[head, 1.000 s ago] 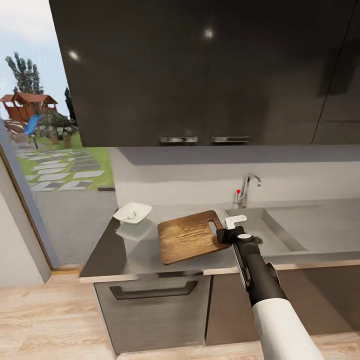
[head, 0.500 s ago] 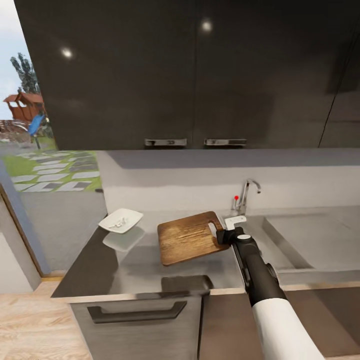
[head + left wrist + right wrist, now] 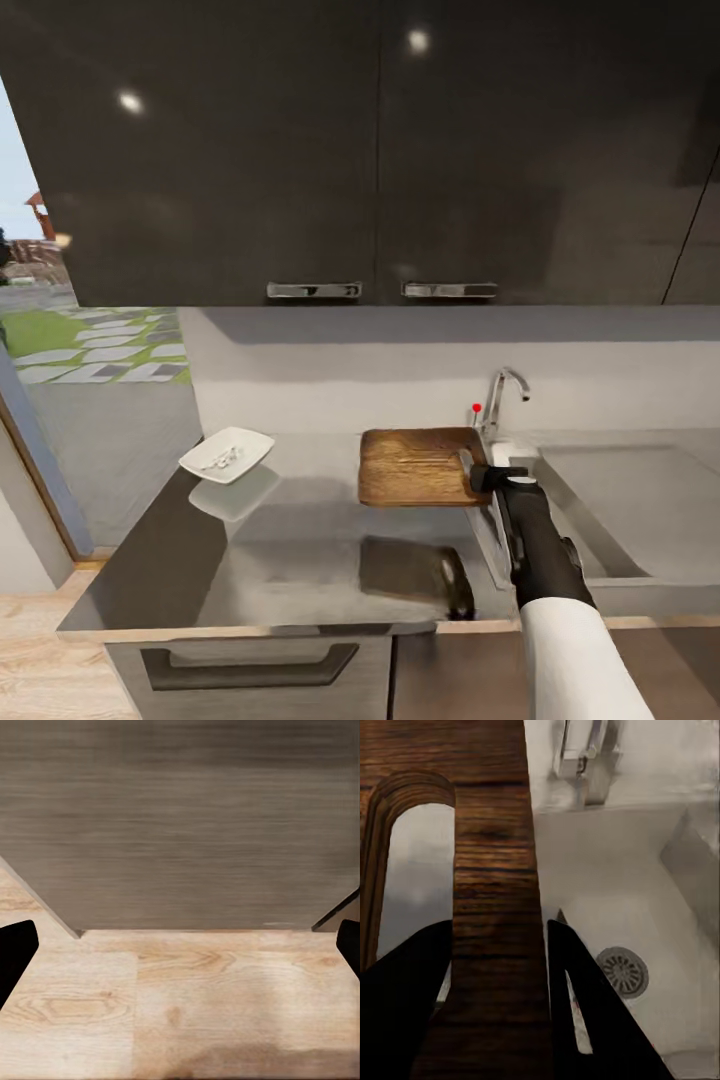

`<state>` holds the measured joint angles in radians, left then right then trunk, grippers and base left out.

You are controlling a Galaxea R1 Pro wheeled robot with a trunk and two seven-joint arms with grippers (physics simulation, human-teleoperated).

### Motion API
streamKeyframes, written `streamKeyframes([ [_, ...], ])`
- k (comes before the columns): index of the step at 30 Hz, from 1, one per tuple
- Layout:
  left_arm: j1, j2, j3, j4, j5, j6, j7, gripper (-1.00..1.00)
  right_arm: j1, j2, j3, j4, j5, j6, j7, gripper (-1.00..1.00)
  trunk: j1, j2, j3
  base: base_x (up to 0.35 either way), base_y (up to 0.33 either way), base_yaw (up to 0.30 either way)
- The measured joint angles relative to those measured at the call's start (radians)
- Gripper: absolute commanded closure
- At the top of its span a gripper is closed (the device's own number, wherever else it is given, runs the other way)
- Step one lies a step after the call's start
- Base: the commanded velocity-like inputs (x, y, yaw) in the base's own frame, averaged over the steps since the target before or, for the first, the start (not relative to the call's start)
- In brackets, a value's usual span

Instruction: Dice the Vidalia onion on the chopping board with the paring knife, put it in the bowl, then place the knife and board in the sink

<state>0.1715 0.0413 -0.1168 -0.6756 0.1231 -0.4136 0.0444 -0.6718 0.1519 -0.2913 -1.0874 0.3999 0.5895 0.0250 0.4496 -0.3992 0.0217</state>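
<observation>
My right gripper (image 3: 481, 470) is shut on the handle end of the brown chopping board (image 3: 415, 466), holding it level above the grey countertop (image 3: 290, 540), next to the sink (image 3: 610, 520). In the right wrist view the board (image 3: 495, 832) runs between the black fingers (image 3: 405, 982), with the sink basin (image 3: 607, 892) and its round drain (image 3: 622, 972) beyond. A thin reddish streak beside one finger is too hidden to name. The white bowl (image 3: 226, 455) sits at the counter's left with small pale bits inside. My left gripper (image 3: 180, 949) is open over wooden floor.
The chrome tap (image 3: 498, 395) with its red dot stands behind the board's held end. Dark wall cabinets (image 3: 380, 150) hang overhead. A drawer front with a bar handle (image 3: 250, 665) lies below the counter edge. A glass door opens at the left.
The camera has come closer to the counter. The board has swung from tilted to level and shifted right toward the tap and sink, farther from the bowl, still in my right gripper.
</observation>
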Motion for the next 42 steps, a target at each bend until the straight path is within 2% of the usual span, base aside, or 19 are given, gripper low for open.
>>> streamKeyframes([
  [1, 0.000, 0.000, 0.000, 0.000, 0.000, 0.000, 0.000, -1.00, 0.000, -0.004, -0.066, -0.002, 0.033, -0.003, -0.047, 1.00, 0.000, 0.000, 0.000, 0.019, -0.003, 0.000],
  [2, 0.000, 0.000, 0.000, 0.000, 0.000, 0.000, 0.000, -1.00, 0.000, -0.001, -0.142, 0.001, 0.022, -0.029, -0.099, 1.00, 0.000, 0.000, 0.000, 0.012, -0.002, 0.000],
  [3, 0.000, 0.000, 0.000, -0.001, 0.000, 0.000, 0.000, -1.00, 0.000, 0.000, -0.160, -0.001, 0.026, -0.045, -0.103, 1.00, 0.000, 0.000, 0.000, 0.008, -0.001, 0.000],
  [4, 0.000, 0.000, 0.000, 0.000, 0.000, 0.000, 0.000, -1.00, 0.000, 0.001, -0.168, -0.001, -0.006, -0.059, -0.111, 1.00, 0.000, 0.000, 0.000, 0.004, -0.001, 0.000],
  [5, 0.000, 0.000, 0.000, 0.000, 0.000, 0.000, 0.000, -1.00, 0.000, 0.000, -0.178, -0.001, 0.007, -0.069, -0.124, 1.00, 0.000, 0.000, 0.000, 0.003, 0.000, 0.000],
  [9, 0.000, 0.000, 0.000, -0.001, 0.000, 0.000, 0.000, -1.00, 0.000, 0.001, -0.199, -0.001, 0.002, -0.079, -0.162, 1.00, 0.000, 0.000, 0.000, 0.001, 0.000, 0.000],
  [13, 0.000, 0.000, 0.000, -0.001, 0.000, 0.000, 0.000, -1.00, 0.000, 0.002, -0.270, -0.001, -0.010, -0.083, -0.201, 1.00, 0.000, 0.000, 0.000, 0.000, 0.000, 0.000],
  [16, 0.000, 0.000, 0.000, -0.001, 0.000, 0.000, 0.000, -1.00, 0.000, 0.002, -0.285, -0.001, -0.079, -0.084, -0.267, 1.00, 0.000, 0.000, 0.000, 0.000, 0.000, 0.000],
  [17, 0.000, 0.000, 0.000, -0.001, 0.000, 0.000, 0.000, -1.00, 0.000, 0.002, -0.286, -0.001, -0.098, -0.085, -0.284, 1.00, 0.000, 0.000, 0.000, 0.000, 0.000, 0.000],
  [22, 0.000, 0.000, -0.001, -0.001, 0.000, 0.000, 0.000, -1.00, 0.000, 0.000, -0.285, -0.002, -0.309, -0.086, -0.571, 1.00, 0.000, 0.000, 0.000, 0.000, 0.000, 0.000],
  [28, 0.000, 0.000, -0.007, 0.001, 0.001, 0.000, 0.000, -1.00, 0.000, 0.003, -0.282, -0.005, -0.358, -0.083, -0.724, 1.00, 0.000, 0.000, 0.000, 0.000, 0.000, 0.000],
  [30, 0.000, 0.000, -0.007, 0.005, 0.000, 0.000, 0.000, -1.00, -0.002, 0.005, -0.281, -0.005, -0.431, -0.076, -0.834, 1.00, 0.000, 0.000, 0.000, 0.000, 0.000, 0.000],
  [32, 0.000, 0.000, -0.008, 0.006, 0.000, 0.000, 0.000, -1.00, -0.006, 0.007, -0.251, -0.003, -0.536, -0.083, -0.946, 1.00, 0.000, 0.000, 0.000, 0.000, 0.000, 0.000],
  [33, 0.000, 0.000, -0.008, 0.006, 0.000, 0.000, 0.000, -1.00, -0.008, 0.008, -0.220, -0.003, -0.570, -0.086, -0.987, 1.00, 0.000, 0.000, 0.000, 0.000, 0.000, 0.000],
  [35, 0.000, 0.000, -0.008, 0.006, 0.000, 0.000, 0.000, -1.00, -0.015, 0.007, -0.116, 0.001, -0.664, -0.089, -1.097, 1.00, 0.000, 0.000, 0.000, 0.000, 0.000, 0.000],
  [36, 0.000, 0.000, -0.008, 0.006, 0.000, 0.000, 0.000, -1.00, -0.018, 0.006, -0.105, 0.001, -0.673, -0.084, -1.116, 1.00, 0.000, 0.000, 0.000, 0.000, 0.000, 0.000],
  [38, 0.000, 0.000, -0.008, 0.006, 0.000, 0.000, 0.000, -1.00, -0.051, 0.004, -0.076, 0.008, -0.750, -0.086, -1.195, 1.00, 0.000, 0.000, 0.000, 0.000, 0.000, 0.000],
  [40, 0.000, 0.000, -0.008, 0.006, 0.000, 0.000, 0.000, -1.00, -0.095, -0.001, -0.066, 0.038, -0.787, -0.084, -1.264, 1.00, 0.000, 0.000, 0.000, 0.000, 0.000, 0.000],
  [42, 0.000, 0.000, -0.008, 0.005, 0.000, 0.000, 0.000, -1.00, -0.134, -0.006, -0.063, 0.073, -0.799, -0.085, -1.299, 1.00, 0.000, 0.000, 0.000, 0.000, 0.000, 0.000],
])
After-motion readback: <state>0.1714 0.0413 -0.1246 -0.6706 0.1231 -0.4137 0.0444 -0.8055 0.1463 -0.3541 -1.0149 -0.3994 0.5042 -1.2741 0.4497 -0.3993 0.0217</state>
